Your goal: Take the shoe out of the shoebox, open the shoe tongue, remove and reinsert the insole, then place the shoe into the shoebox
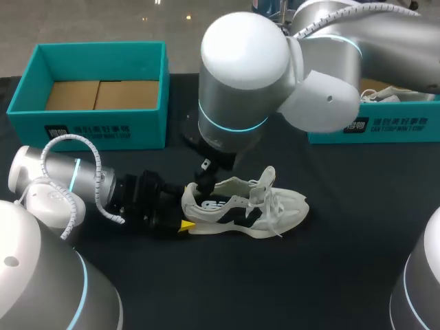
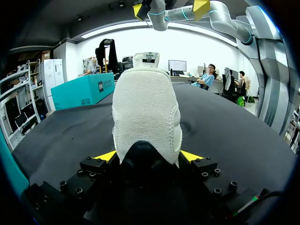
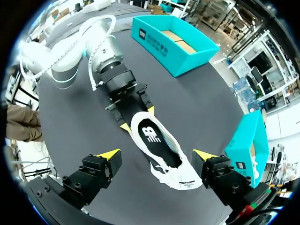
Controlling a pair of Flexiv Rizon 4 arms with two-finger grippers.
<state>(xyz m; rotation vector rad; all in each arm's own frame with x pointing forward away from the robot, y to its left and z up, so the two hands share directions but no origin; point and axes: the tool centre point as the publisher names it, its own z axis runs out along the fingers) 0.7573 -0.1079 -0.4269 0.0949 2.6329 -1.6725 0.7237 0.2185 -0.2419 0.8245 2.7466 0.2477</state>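
A white shoe point(image 1: 256, 208) lies on its sole on the black table point(image 1: 330, 275), toe to the right. My left gripper point(image 1: 180, 218) is shut on its heel point(image 2: 146, 117), one yellow tip on each side. A dark insole point(image 3: 151, 136) with a white mark shows inside the shoe point(image 3: 159, 147). The tongue point(image 1: 265, 180) stands raised with loose laces. My right gripper point(image 3: 157, 154) hangs open above the shoe's opening, its fingers point(image 3: 108, 154) clear of it. In the head view the right gripper point(image 1: 206, 175) is just over the heel end. From the left wrist the right gripper point(image 2: 168, 7) shows high above the shoe.
An open teal shoebox point(image 1: 89, 120) with a cardboard floor stands at the back left. A second teal box point(image 1: 375, 125) stands at the back right and holds something white. My right arm's big elbow point(image 1: 247, 75) hangs over the middle of the table. My left gripper point(image 3: 125, 105) lies low on the cloth.
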